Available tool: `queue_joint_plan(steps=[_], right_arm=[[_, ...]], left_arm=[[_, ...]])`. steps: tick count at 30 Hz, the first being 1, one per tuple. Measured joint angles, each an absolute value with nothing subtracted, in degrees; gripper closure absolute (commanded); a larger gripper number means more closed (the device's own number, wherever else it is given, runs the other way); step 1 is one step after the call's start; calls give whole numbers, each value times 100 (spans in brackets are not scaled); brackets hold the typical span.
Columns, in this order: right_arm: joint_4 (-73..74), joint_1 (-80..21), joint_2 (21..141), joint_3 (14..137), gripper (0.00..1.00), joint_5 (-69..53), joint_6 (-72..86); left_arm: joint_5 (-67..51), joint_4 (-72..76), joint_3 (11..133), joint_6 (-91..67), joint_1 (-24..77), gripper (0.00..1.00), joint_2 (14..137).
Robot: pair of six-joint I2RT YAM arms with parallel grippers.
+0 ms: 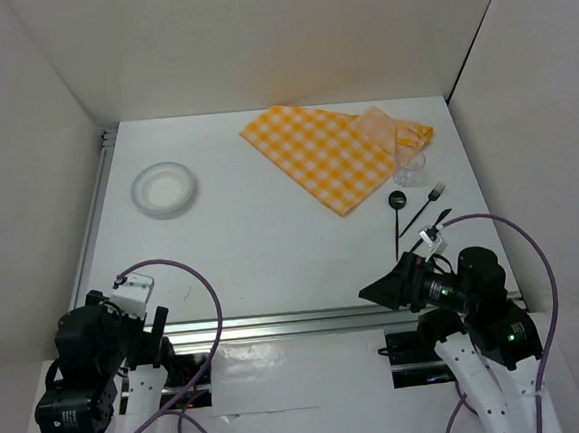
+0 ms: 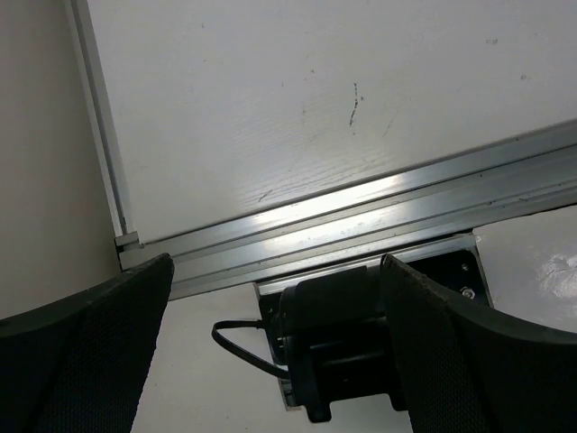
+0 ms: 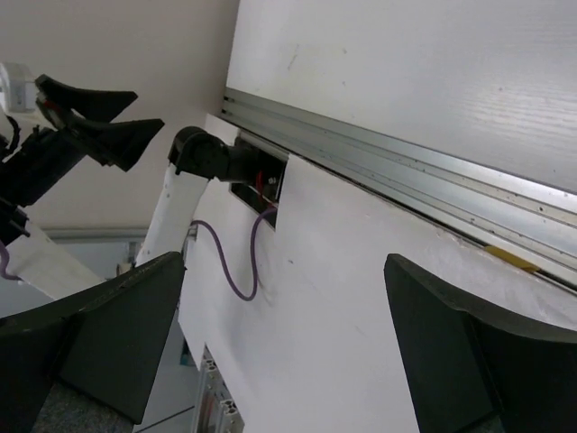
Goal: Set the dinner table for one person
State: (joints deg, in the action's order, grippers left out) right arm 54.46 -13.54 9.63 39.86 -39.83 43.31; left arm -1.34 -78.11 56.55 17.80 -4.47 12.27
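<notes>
- Both arms are parked low at the bottom of the top view. The left gripper (image 2: 277, 262) has its fingers spread wide with nothing between them, and the right gripper (image 3: 285, 262) is the same, wide apart and empty.
- The dinner table (image 1: 272, 248) fills the middle of the top view. It's a white top with a silver rail (image 1: 278, 323) along the lower edge and another up the left side. Both wrist cams are basically staring at that lower rail, so the whole working surface lies up-frame of both sets of fingers.
- The bit that matters for the next move, I'd guess, is the cutlery at right of centre, just up-frame of the right gripper. There's a spoon (image 1: 397, 226), a fork (image 1: 432, 201) and a knife (image 1: 435, 221), lying close together. Their long axes run roughly bottom to top of the frame, with the fork and knife leaning right. The right arm is clearly the nearer one.
- The round dish (image 1: 163, 189) sits upper left, well apart from the rest, straight up-frame of the left arm. That one looks like a left-arm job.
- The checked cloth (image 1: 320, 154) is upper centre, turned like a diamond, with a peach cloth (image 1: 395, 133) at its right corner. A glass (image 1: 409, 167) stands right by them. I can't tell if it's touching the fabric.
- Brands or writing: nothing readable anywhere, just faint scuffs on the tabletop.
</notes>
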Motion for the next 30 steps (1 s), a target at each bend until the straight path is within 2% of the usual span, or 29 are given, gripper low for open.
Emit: queue_joint_plan(steps=[5, 10, 18, 25, 30], right_arm=[[5542, -1354, 1693, 4097, 0, -3848, 4058], [5551, -1354, 2987, 4965, 0, -3640, 3577], [5347, -1358, 5723, 6567, 0, -2952, 2633], [4759, -1640, 7835, 7437, 0, -1723, 2099], [4578, -2311, 9627, 8370, 0, -447, 1452]], left_arm=[[-78, -7811, 5655, 1769, -447, 0, 1227], [-14, -7850, 5767, 1990, -447, 0, 1238], [-187, -7752, 7297, 2075, -447, 0, 2456], [-471, -7192, 7330, 2099, -447, 0, 3634], [-668, -6864, 7096, 2106, -447, 0, 3763]])
